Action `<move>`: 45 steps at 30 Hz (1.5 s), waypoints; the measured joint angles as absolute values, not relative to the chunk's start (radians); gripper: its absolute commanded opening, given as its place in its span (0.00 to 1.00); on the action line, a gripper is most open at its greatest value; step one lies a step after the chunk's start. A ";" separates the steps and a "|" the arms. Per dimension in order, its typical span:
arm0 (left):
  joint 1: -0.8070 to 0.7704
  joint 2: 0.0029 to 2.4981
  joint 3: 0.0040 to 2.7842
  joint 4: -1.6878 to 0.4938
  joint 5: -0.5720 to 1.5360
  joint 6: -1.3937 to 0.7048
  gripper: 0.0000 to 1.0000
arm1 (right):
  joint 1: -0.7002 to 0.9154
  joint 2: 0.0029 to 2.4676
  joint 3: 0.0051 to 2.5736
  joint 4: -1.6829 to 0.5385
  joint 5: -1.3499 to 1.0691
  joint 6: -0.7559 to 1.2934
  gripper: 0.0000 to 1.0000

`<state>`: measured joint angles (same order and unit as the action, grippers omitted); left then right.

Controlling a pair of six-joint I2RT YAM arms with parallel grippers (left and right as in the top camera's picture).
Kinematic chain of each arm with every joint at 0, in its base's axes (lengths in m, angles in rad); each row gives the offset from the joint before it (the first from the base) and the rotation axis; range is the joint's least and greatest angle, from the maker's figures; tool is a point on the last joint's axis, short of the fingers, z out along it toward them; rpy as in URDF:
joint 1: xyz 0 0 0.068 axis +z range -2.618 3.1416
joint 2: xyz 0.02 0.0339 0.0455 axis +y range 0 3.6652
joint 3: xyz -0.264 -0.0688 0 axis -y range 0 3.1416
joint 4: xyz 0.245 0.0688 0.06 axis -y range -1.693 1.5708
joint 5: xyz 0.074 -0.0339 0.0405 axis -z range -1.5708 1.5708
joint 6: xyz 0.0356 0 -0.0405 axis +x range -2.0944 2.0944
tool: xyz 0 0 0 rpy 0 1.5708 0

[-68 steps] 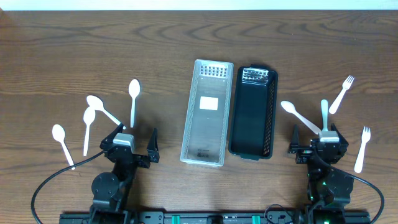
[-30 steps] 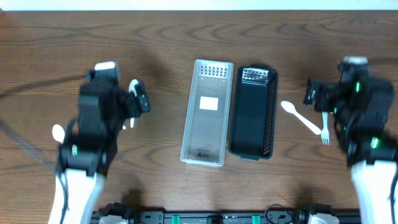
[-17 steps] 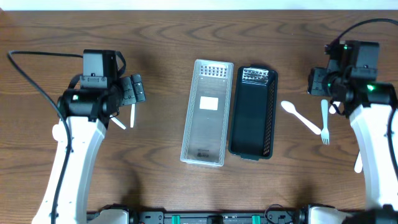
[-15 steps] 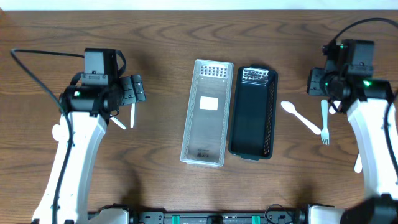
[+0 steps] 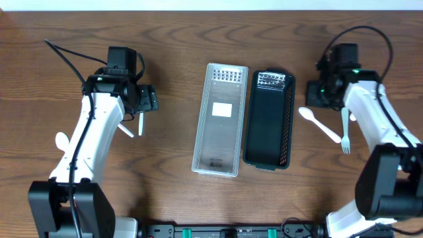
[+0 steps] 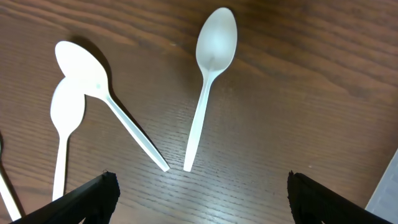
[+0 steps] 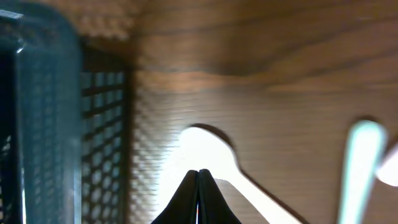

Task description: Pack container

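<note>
Reaching fwd, L gripper hovers jaws apart over spoons; R gripper, jaws together, over lone spoon.

Left gripper is hanging wide-spread over a lone spoon, with bare table lying open to its right. Crossed spoons are crowding its left. On the right arm's side, a spoon bowl is lying just beside the black basket wall, a fork handle flanking opposite.
</note>
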<state>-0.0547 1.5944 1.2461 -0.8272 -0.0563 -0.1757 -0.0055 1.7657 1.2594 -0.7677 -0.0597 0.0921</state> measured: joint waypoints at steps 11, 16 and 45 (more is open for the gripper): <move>-0.055 1.598 1.246 -0.828 -0.056 -0.176 0.89 | 0.103 1.849 1.260 -0.717 -0.112 0.093 0.06; -0.055 1.598 1.246 -0.828 -0.056 -0.176 0.89 | 0.118 1.852 1.261 -0.682 -0.182 0.096 0.06; -0.055 1.598 1.246 -0.827 -0.056 -0.176 0.90 | 0.126 1.853 1.264 -0.987 -0.213 0.233 0.08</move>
